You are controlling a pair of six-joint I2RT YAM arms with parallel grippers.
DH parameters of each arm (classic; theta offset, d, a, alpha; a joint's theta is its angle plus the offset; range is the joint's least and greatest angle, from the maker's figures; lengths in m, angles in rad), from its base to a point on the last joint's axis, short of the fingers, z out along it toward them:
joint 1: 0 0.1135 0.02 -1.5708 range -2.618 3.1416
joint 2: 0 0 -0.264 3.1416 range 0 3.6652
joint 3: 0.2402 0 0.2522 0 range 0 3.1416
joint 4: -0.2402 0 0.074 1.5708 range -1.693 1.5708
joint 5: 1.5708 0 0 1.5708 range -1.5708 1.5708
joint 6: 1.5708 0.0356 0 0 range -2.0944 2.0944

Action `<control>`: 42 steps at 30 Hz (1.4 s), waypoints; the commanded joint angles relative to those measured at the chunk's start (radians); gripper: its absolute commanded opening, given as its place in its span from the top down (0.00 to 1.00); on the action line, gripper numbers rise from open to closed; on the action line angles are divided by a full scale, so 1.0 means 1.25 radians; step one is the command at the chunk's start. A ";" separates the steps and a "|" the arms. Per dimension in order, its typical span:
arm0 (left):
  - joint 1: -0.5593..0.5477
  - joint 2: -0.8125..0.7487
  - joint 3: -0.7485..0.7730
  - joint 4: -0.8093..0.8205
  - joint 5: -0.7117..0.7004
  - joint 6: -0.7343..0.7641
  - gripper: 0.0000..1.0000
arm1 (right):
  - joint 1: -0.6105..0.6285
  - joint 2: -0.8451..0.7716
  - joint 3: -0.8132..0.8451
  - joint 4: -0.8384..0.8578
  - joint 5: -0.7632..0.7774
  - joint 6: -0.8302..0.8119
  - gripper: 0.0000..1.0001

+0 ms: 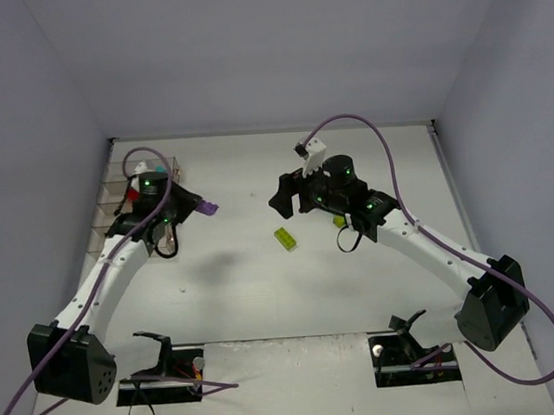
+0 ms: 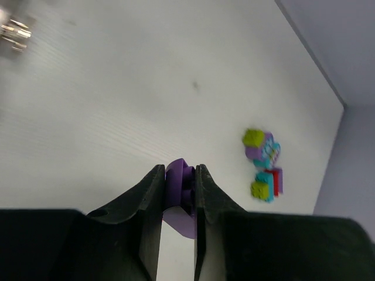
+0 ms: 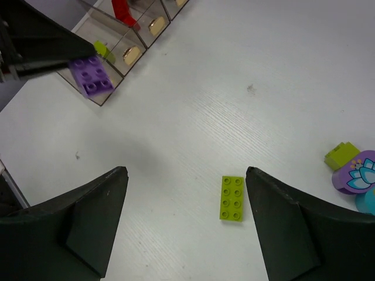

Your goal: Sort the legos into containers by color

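Observation:
My left gripper [image 2: 179, 171] is shut on a purple lego [image 2: 177, 182]. In the top view the left gripper [image 1: 191, 204] holds the purple lego [image 1: 208, 208] just right of the clear containers [image 1: 106, 216] at the left wall. The right wrist view shows this purple lego [image 3: 91, 76] at the near end of the containers [image 3: 140, 41], which hold a red lego [image 3: 123, 12] and a lime one [image 3: 102, 50]. My right gripper [image 3: 186, 171] is open above the table. A flat lime green lego [image 3: 232, 198] lies on the table well below its fingers.
A small cluster of lime, purple and cyan legos [image 2: 263, 165] lies on the table near the right arm. Its lime piece [image 3: 341, 155] and a purple flower piece [image 3: 354, 172] show at the right edge. Walls close the table on three sides.

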 commanded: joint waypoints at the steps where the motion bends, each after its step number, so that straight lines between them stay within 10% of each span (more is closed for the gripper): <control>1: 0.115 -0.059 0.018 -0.091 -0.059 0.008 1.00 | -0.008 -0.036 -0.008 0.045 0.035 0.020 0.21; 16: 0.511 0.037 -0.036 -0.148 0.001 0.027 1.00 | -0.013 -0.074 -0.072 0.037 0.016 0.015 0.21; 21: 0.545 0.100 -0.030 -0.128 0.020 0.010 0.81 | -0.020 -0.082 -0.083 0.037 0.019 0.015 0.21; 30: 0.551 0.148 -0.029 -0.084 0.045 -0.009 0.35 | -0.028 -0.095 -0.095 0.023 0.027 0.015 0.21; 37: 0.484 0.068 0.061 -0.108 0.055 0.137 0.34 | -0.038 -0.096 -0.097 0.014 0.054 0.006 0.21; 42: 0.261 0.068 0.147 -0.157 0.014 0.199 0.28 | -0.053 -0.095 -0.090 0.002 0.103 0.015 0.22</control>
